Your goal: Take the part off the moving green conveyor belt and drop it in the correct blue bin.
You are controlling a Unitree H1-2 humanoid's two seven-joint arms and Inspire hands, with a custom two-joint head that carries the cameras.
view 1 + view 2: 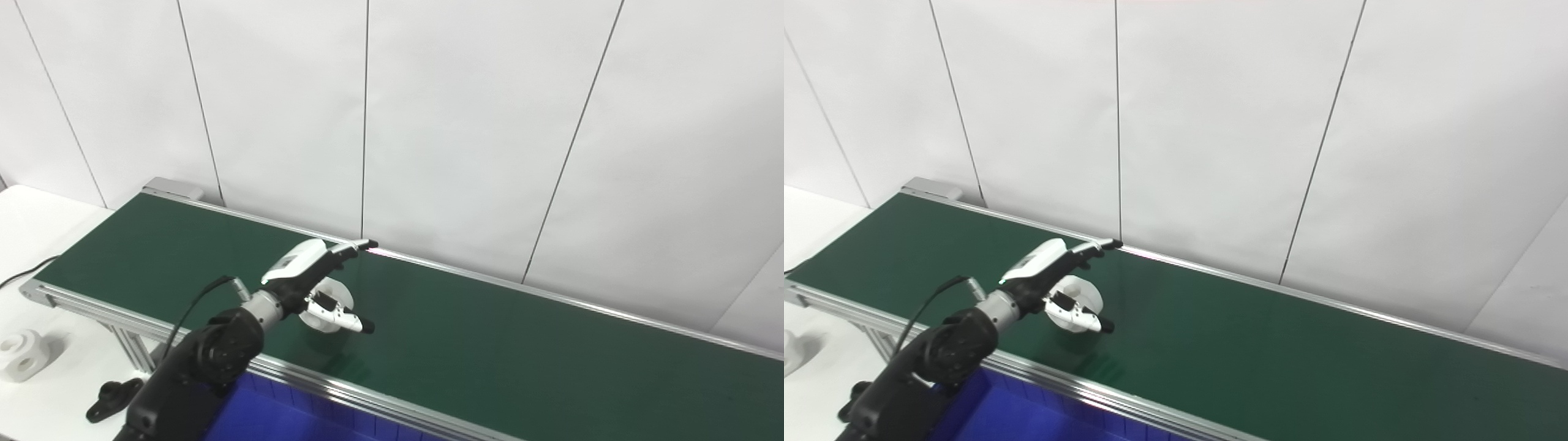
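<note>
I've got the left hand (pixel 318 283) spread wide round the white part (pixel 334 301) on the belt (pixel 490 343), not clamped yet, w/ blue bin (pixel 275 416) below for the drop.

Left hand (pixel 1053 269) reaching over the green conveyor belt (pixel 1274 355), fingers spreading around a round white part (pixel 1083 293) lying on the belt, blue bin (pixel 1017 416) sitting just below the belt's near edge, white wall panels (pixel 1213 122) standing behind
</note>
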